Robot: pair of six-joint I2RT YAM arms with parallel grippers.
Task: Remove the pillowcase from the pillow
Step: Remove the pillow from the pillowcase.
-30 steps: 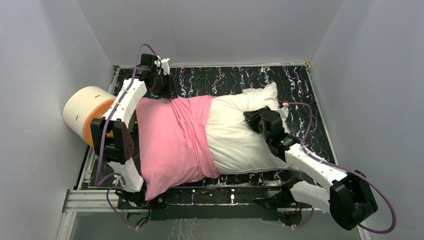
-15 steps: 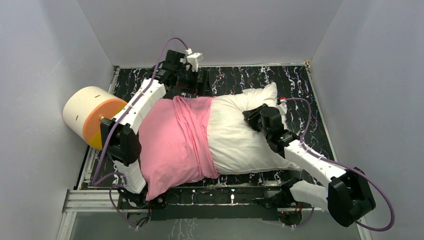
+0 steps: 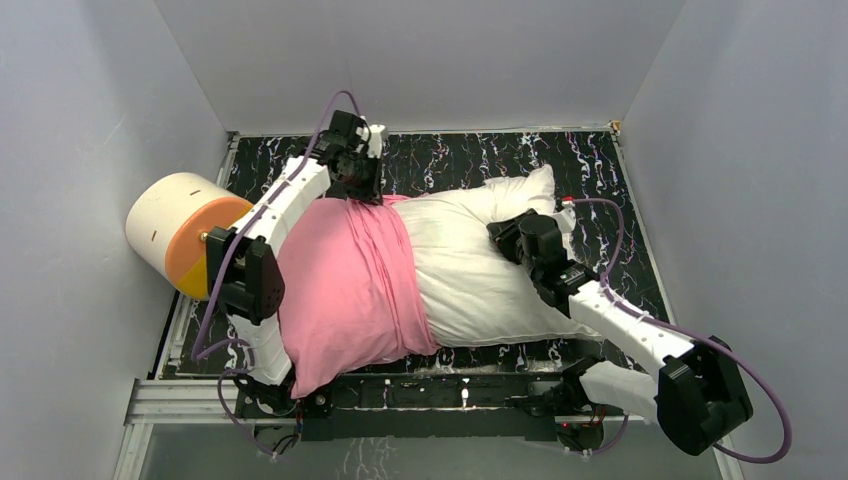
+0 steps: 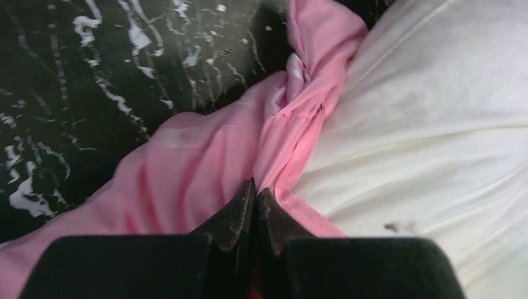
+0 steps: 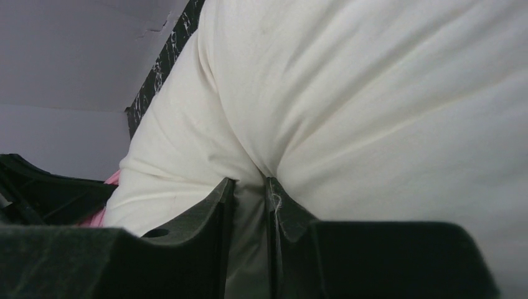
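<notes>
The white pillow lies across the table. The pink pillowcase covers its left half, with the open edge bunched near the middle. My left gripper is at the far edge of the pillowcase. In the left wrist view it is shut on a fold of the pillowcase at its hem, beside the bare pillow. My right gripper presses on the bare part of the pillow. In the right wrist view it is part open around a fold of the pillow's fabric.
A cream-and-orange cylinder stands against the left wall, next to the left arm. The black marbled table shows beyond the pillow. Grey walls close in at the back and both sides.
My left gripper swung right over the far table, then came down onto the pillowcase's far edge. The top of the open edge has shifted a little left. The right arm has hardly moved.
</notes>
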